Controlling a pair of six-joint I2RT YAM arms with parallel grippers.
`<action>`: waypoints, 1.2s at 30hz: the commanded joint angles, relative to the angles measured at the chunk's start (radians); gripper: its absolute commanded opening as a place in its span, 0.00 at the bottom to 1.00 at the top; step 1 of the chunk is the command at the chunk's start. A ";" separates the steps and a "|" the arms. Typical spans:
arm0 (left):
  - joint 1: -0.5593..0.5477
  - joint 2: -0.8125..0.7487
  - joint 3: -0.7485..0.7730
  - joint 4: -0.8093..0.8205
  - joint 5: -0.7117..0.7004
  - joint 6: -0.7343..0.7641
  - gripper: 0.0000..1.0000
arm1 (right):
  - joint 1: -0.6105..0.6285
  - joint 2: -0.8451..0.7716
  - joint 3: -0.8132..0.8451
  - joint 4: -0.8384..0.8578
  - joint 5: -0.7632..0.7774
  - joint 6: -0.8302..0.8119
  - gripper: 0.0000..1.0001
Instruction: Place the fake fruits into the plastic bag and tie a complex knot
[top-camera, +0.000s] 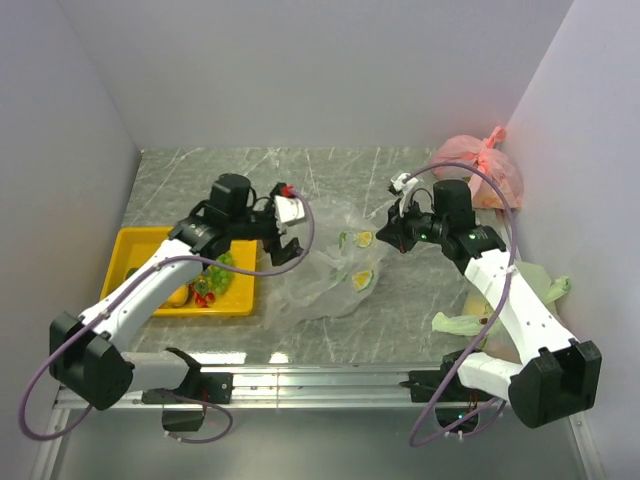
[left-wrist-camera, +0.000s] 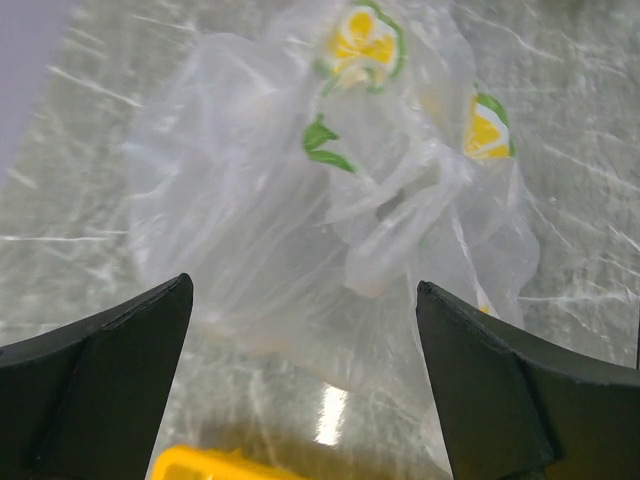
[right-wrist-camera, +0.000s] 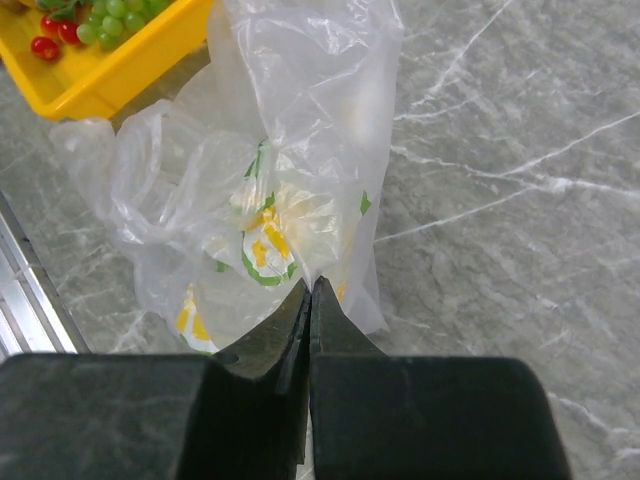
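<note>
The plastic bag (top-camera: 325, 275) lies crumpled on the marble table, clear film with yellow and green prints. My right gripper (right-wrist-camera: 310, 284) is shut on a pinch of its right edge; it sits at the bag's right side in the top view (top-camera: 392, 238). My left gripper (left-wrist-camera: 302, 285) is open wide, hovering at the bag's (left-wrist-camera: 290, 190) left side, empty; in the top view it (top-camera: 285, 250) is just right of the yellow tray (top-camera: 135, 245). Fake fruits lie in the tray: green grapes (top-camera: 222, 268), red berries (top-camera: 203, 296), a yellow fruit (top-camera: 180, 295). Grapes (right-wrist-camera: 120, 15) and berries (right-wrist-camera: 45, 45) show in the right wrist view.
A pink knotted bag (top-camera: 480, 170) sits at the back right corner. Pale green bags (top-camera: 540, 285) lie by the right arm. An aluminium rail (top-camera: 320, 380) runs along the near edge. White walls close in left, back and right.
</note>
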 joint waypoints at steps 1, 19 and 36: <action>-0.056 0.038 -0.039 0.094 -0.001 0.034 0.99 | 0.007 0.033 0.052 0.025 -0.019 -0.011 0.00; -0.132 0.197 0.152 0.170 -0.018 -0.090 0.00 | -0.011 0.201 0.084 0.050 0.048 -0.094 0.00; -0.150 0.396 0.535 0.064 -0.799 -1.041 0.00 | -0.138 0.144 0.276 0.019 0.151 0.372 0.90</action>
